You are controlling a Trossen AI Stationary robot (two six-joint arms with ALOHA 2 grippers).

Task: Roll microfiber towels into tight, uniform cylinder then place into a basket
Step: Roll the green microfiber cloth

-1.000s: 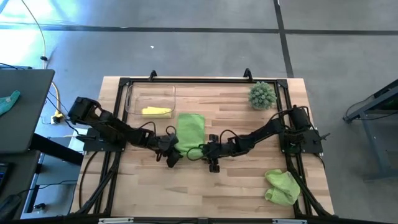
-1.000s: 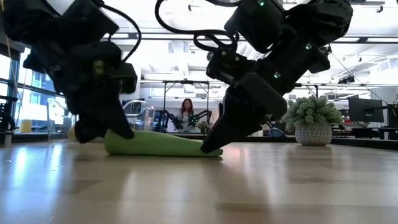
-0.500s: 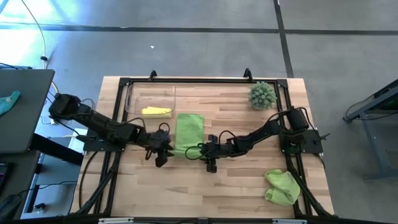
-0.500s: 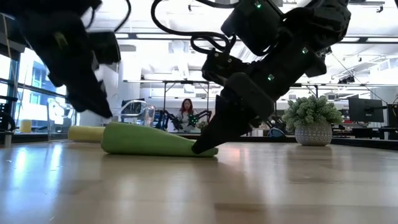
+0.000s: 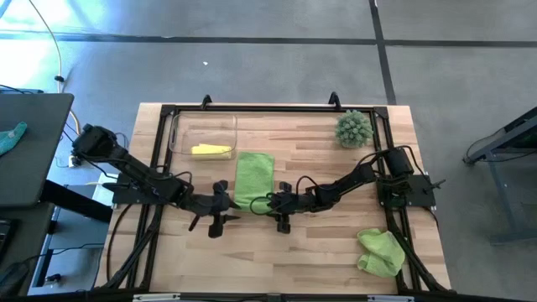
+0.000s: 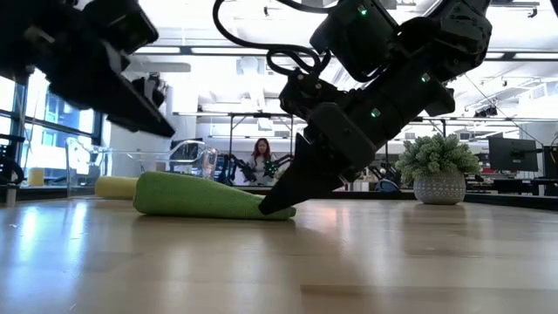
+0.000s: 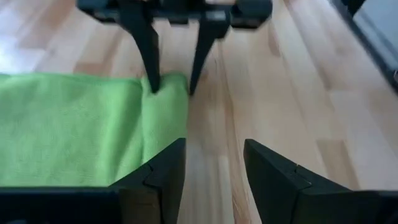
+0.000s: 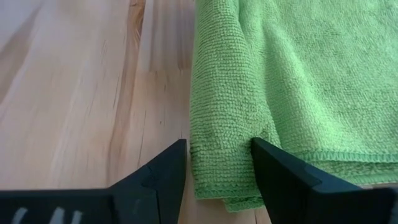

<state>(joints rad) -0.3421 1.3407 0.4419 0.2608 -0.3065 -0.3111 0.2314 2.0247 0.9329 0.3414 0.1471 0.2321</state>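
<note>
A light green towel (image 5: 254, 176) lies flat on the table, its near edge rolled over into a low roll (image 6: 200, 196). My right gripper (image 5: 273, 204) is at the roll's right end, open around it. My left gripper (image 7: 214, 149) hangs open above and just off the roll's left end, with bare wood between its fingers. A pale yellow towel (image 5: 210, 150) lies in the clear basket (image 5: 176, 134) at the far left. A second green towel (image 5: 380, 252) lies crumpled at the near right. My right gripper has the right end of the rolled near edge (image 8: 224, 158) between its two fingers, one at the roll's near side, the other (image 7: 150, 74) on the cloth at its far side. It comes slanting down from the table's right, fingers along the roll. The towel rests on the table.
A spiky green plant in a pot (image 5: 353, 128) stands at the far right. A black frame (image 5: 252, 109) runs around the table's edges. Bare wood lies in front of the towel toward the near edge (image 5: 277, 260).
My left gripper has let go of the roll's left end, risen off it, turned about its own axis and drawn back toward the table's left and near edges. The roll's left end now lies uncovered on the table. My right gripper has stayed at the roll's right end.
</note>
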